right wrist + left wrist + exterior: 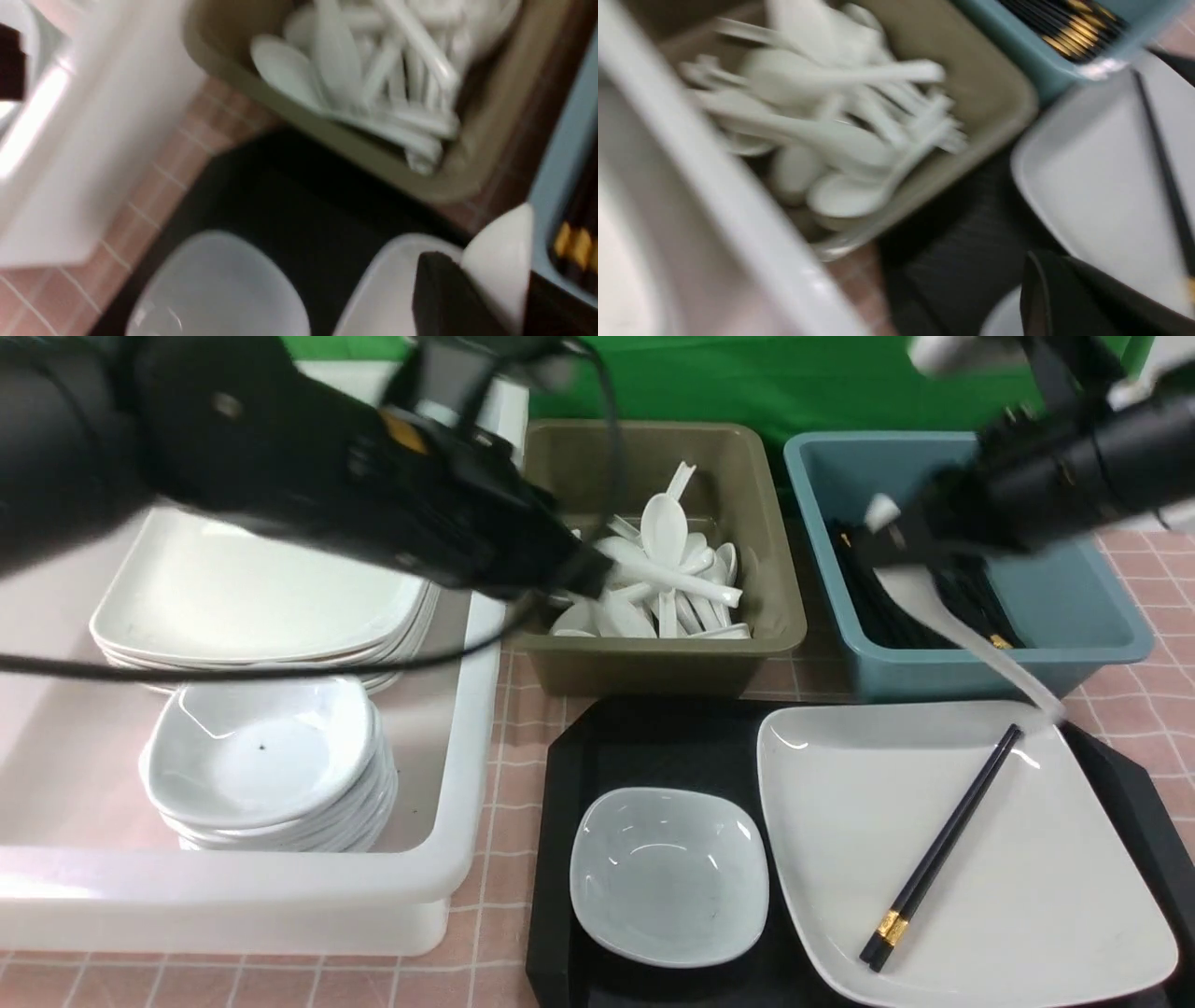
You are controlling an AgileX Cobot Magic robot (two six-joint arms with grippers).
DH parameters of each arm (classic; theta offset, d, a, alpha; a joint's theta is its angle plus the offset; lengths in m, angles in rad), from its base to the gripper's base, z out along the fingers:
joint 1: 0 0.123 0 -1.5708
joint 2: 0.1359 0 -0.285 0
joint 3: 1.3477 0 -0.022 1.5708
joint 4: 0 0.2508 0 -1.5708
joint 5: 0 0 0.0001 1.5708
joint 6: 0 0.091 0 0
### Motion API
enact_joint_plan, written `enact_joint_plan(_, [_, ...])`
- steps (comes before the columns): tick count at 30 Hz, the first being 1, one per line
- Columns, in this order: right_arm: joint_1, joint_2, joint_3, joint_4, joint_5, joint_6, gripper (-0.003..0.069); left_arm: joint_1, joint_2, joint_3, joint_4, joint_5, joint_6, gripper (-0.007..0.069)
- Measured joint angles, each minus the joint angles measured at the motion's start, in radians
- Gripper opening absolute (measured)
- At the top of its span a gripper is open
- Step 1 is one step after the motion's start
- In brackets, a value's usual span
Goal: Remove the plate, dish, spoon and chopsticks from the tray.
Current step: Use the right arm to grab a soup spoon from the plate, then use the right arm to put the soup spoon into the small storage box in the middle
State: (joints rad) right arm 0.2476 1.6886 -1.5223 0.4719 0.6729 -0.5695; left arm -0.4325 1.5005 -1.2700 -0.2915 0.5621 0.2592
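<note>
Spoon point(971, 639) clamped in right gripper point(893, 549), at one o'clock of tray point(653, 747); its bowl clear only in right wrist view. On tray: one plate point(1027, 896) at three, one dish point(667, 877) at nine, one pair of chopsticks point(943, 847) across plate. Left gripper point(574, 574): empty.

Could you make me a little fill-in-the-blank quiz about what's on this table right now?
The chopsticks lie across the white ___.
The dish sits on the black ___.
The right gripper holds a white ___.
Missing words: plate; tray; spoon.
</note>
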Motion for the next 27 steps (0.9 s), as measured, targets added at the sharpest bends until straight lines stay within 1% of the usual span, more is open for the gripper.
enact_joint_plan(2, [0.033,0.104,-0.119,0.035,-0.038,-0.012,0.0130,0.038,-0.012,0.000,0.000,0.003,0.000,-0.0003])
enact_joint_plan(4, [0.058,0.189,-0.218,0.044,-0.061,-0.005,0.0130,0.052,-0.015,0.000,0.000,0.017,0.001,-0.0003])
enact_joint_plan(10, [0.123,0.449,-0.507,0.052,-0.129,0.031,0.0134,0.055,-0.016,0.000,-0.002,0.087,0.001,-0.0003])
enact_joint_plan(11, [0.123,0.446,-0.515,0.052,-0.129,0.034,0.0136,0.055,-0.016,0.000,-0.002,0.091,0.001,-0.0003])
enact_joint_plan(12, [0.128,0.497,-0.567,0.052,-0.151,0.048,0.0161,0.055,-0.016,0.000,-0.002,0.115,0.001,-0.0003])
enact_joint_plan(14, [0.130,0.559,-0.627,0.052,-0.161,0.075,0.0259,0.055,-0.016,0.000,-0.002,0.152,0.001,-0.0003])
enact_joint_plan(15, [0.130,0.563,-0.630,0.051,-0.161,0.075,0.0271,0.055,-0.016,0.000,-0.002,0.158,0.001,-0.0003])
enact_joint_plan(16, [0.130,0.581,-0.652,0.051,-0.153,0.093,0.0379,0.055,-0.016,0.000,-0.003,0.178,0.004,-0.0003])
enact_joint_plan(17, [0.130,0.584,-0.658,0.051,-0.138,0.096,0.0424,0.055,-0.016,0.000,-0.003,0.185,0.015,-0.0003])
enact_joint_plan(19, [0.129,0.580,-0.669,0.046,-0.096,0.099,0.0490,0.055,-0.016,0.000,-0.010,0.198,0.038,-0.0003])
enact_joint_plan(20, [0.126,0.574,-0.673,0.044,-0.064,0.103,0.0514,0.055,-0.016,0.000,-0.019,0.208,0.052,-0.0003])
enact_joint_plan(21, [0.121,0.559,-0.674,0.038,-0.013,0.117,0.0521,0.055,-0.016,0.000,-0.028,0.221,0.059,-0.0003])
enact_joint_plan(22, [0.114,0.537,-0.675,0.028,0.051,0.140,0.0514,0.055,-0.016,0.000,-0.036,0.231,0.070,-0.0003])
enact_joint_plan(23, [0.105,0.505,-0.675,0.003,0.138,0.177,0.0480,0.055,-0.016,0.000,-0.047,0.253,0.087,-0.0003])
enact_joint_plan(24, [0.094,0.473,-0.675,-0.025,0.219,0.207,0.0431,0.055,-0.016,0.000,-0.057,0.274,0.101,-0.0003])
enact_joint_plan(26, [0.064,0.413,-0.677,-0.102,0.375,0.246,0.0301,0.052,-0.016,0.000,-0.073,0.306,0.114,-0.0003])
enact_joint_plan(27, [0.048,0.376,-0.672,-0.145,0.439,0.272,0.0215,0.044,-0.016,0.000,-0.072,0.319,0.118,-0.0003])
